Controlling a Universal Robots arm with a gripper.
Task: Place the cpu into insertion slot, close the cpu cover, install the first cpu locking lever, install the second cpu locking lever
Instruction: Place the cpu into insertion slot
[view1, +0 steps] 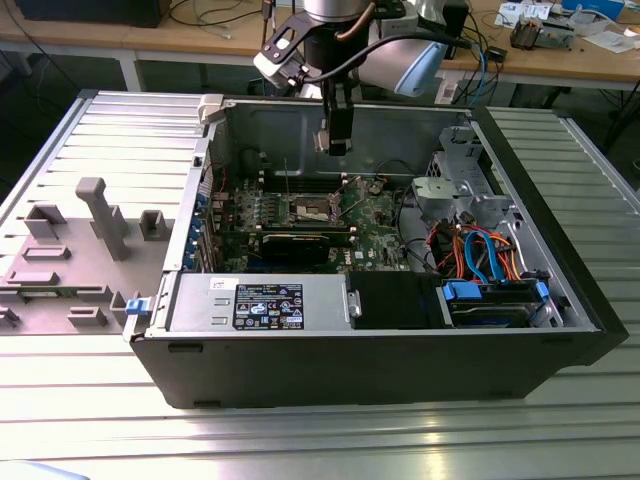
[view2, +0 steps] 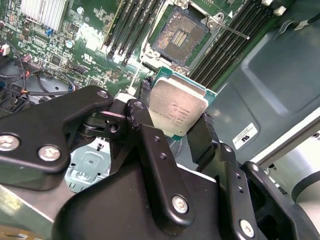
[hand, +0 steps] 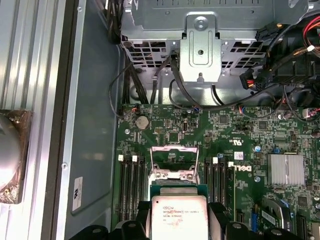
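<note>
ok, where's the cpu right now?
Clamped in the gripper, above the motherboard inside the case; in the second wrist view the cpu hangs clear of the open insertion slot, not yet seated.

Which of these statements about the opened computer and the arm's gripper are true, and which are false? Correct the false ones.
1. The gripper clamps the cpu by its edges. True.
2. The insertion slot has its contact field bare. True.
3. The cpu cover is swung open. True.
4. The cpu rests in the insertion slot. False: the gripper holds it clear of the slot.
5. A lid covers the case. False: the case is open, with the motherboard exposed.
</note>
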